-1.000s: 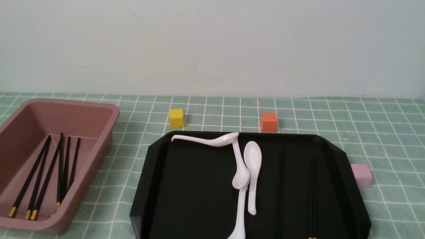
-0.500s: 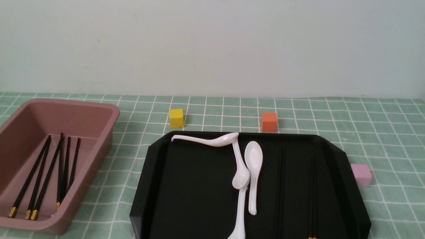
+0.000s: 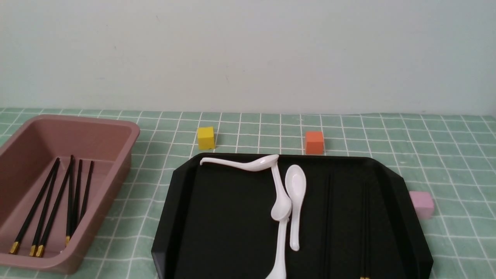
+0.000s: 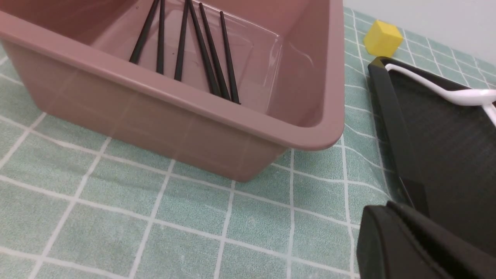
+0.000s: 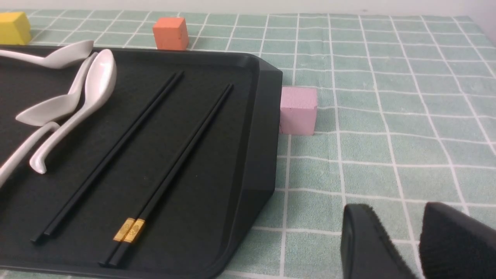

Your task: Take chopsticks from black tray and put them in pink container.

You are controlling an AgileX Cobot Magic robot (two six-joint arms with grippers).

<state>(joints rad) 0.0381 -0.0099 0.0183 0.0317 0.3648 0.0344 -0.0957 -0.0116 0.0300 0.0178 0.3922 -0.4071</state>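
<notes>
The black tray (image 3: 217, 232) lies at centre front. Black chopsticks (image 5: 182, 155) rest on its right part in two long lines, the right-hand line ending in gold butt ends (image 5: 130, 229); they barely show in the front view. The pink container (image 3: 116, 128) stands at the left with several chopsticks (image 3: 58, 201) on its floor, also seen as chopsticks (image 4: 201, 50) in the left wrist view. My left gripper (image 4: 387, 207) hovers shut and holding nothing by the tray's left rim (image 4: 387, 108). My right gripper (image 5: 399, 217) is open and empty over the cloth, right of the tray.
Four white spoons (image 3: 294, 201) lie across the tray's middle. A yellow cube (image 3: 205, 137) and an orange cube (image 3: 314, 142) sit just behind the tray. A small pale-pink cube (image 3: 421, 204) stands against its right rim. A green checked cloth (image 3: 445, 155) covers the table.
</notes>
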